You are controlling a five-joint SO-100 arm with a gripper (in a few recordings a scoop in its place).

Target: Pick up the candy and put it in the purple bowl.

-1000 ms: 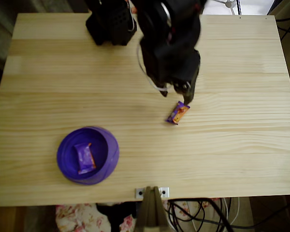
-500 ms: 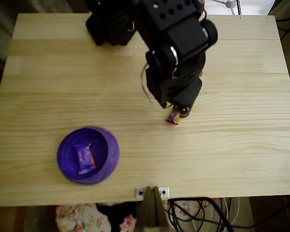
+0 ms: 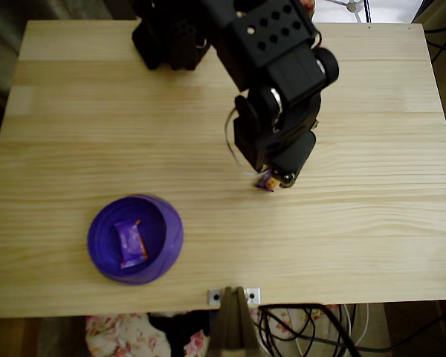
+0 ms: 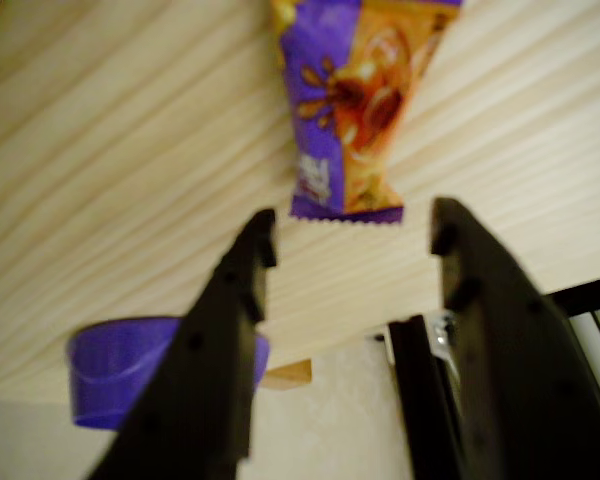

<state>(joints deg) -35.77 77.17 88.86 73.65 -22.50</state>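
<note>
The candy (image 4: pixel 352 110), in a purple and orange wrapper, lies flat on the wooden table. In the overhead view only its lower tip (image 3: pixel 264 182) peeks out from under the black arm. My gripper (image 4: pixel 350 232) is open, its two black fingers just short of the wrapper's near end, one to each side, with nothing between them. In the overhead view the gripper (image 3: pixel 276 177) hangs right over the candy. The purple bowl (image 3: pixel 104 236) sits at the front left of the table and holds an almost all-purple wrapped candy (image 3: pixel 131 242). The bowl (image 4: pixel 110 375) also shows in the wrist view.
The arm's black base (image 3: pixel 171 33) stands at the table's back edge. A metal clamp (image 3: pixel 234 296) sits on the front edge, with cables (image 3: pixel 312 327) below it. Bare wood lies between the candy and the bowl.
The arm has swung forward and down over the candy, which was in plain sight a second ago and is now mostly covered. The bowl and its candy have not moved.
</note>
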